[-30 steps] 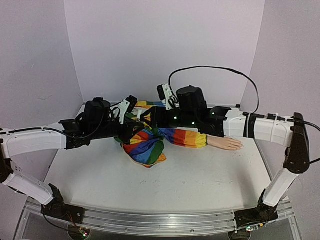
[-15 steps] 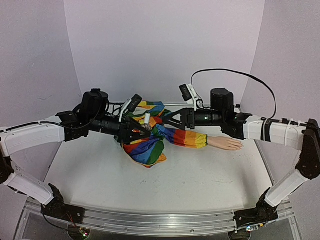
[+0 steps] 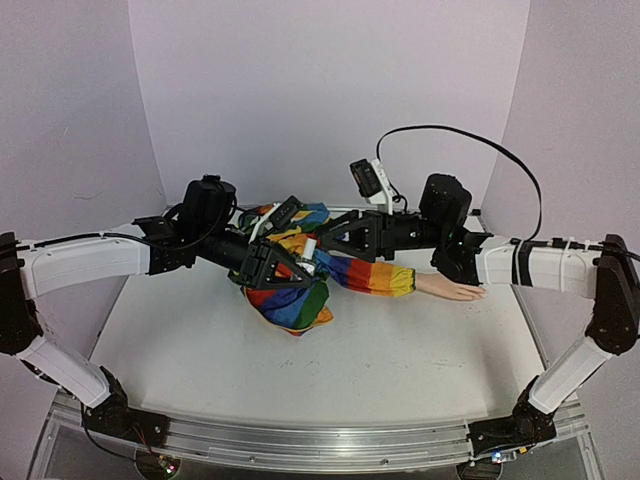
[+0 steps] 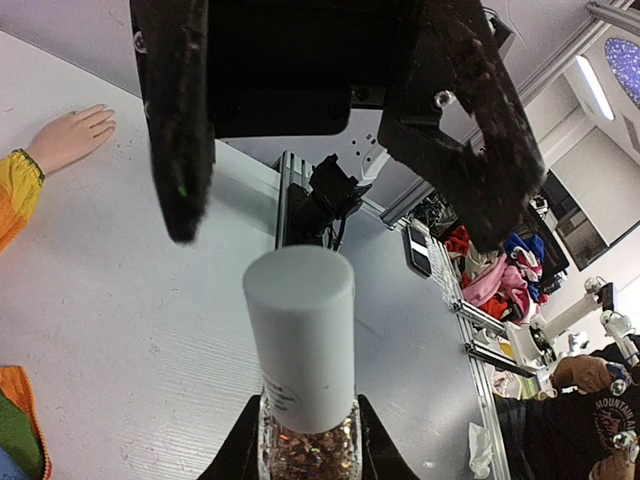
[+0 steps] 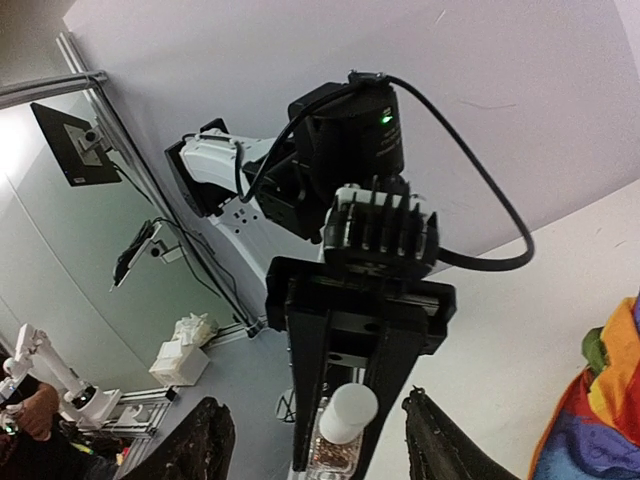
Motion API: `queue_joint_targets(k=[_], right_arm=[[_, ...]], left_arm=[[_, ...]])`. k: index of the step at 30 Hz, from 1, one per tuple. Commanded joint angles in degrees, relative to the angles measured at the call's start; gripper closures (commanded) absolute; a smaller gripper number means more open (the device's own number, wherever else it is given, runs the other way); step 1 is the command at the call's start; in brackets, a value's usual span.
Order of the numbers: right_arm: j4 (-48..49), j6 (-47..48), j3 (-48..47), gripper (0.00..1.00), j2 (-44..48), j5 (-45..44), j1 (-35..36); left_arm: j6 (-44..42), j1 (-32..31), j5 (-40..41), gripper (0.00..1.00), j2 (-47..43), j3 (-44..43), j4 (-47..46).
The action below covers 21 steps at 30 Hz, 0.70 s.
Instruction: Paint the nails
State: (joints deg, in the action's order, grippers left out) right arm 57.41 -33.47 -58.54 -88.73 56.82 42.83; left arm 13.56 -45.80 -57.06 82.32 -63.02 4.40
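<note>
Left gripper (image 4: 305, 455) stays pinched on the glitter polish bottle (image 4: 300, 440), upright. Right gripper (image 4: 335, 235) backed off and is still short of the cap (image 4: 300, 330), jaws spread, narrower than a moment ago, no contact. Uncapping pending. The nails (image 3: 479, 292) lie well behind the right gripper, under its forearm, unpainted.

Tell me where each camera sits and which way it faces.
Top external: above and behind, facing table and back wall; left arm and right arm show.
Left wrist: on the left arm, looking past its own fingers and held bottle at the open right hand.
Right wrist: on the right arm, facing the left hand; own fingertips at bottom.
Shared: both wrist views show the bottle.
</note>
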Motion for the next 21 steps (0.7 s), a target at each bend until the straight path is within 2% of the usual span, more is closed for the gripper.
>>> queue_joint_targets(k=[1,16,21], right_arm=[[6.4,-2.3,-3.8,0.45,-2.2,3.8,1.0],[8.1,-6.0,-7.6,0.7,-7.3,4.4,3.2],[8.3,-6.3,-8.4,0.82,-7.9,4.6,3.9]], left_arm=[[0.3,0.1,-2.9,1.0,0.1,-3.9,-2.3],[-0.9,0.1,-3.4,1.0,0.4,-3.6,-2.6],[-1.3,0.1,-3.6,1.0,0.2,-3.6,-2.6]])
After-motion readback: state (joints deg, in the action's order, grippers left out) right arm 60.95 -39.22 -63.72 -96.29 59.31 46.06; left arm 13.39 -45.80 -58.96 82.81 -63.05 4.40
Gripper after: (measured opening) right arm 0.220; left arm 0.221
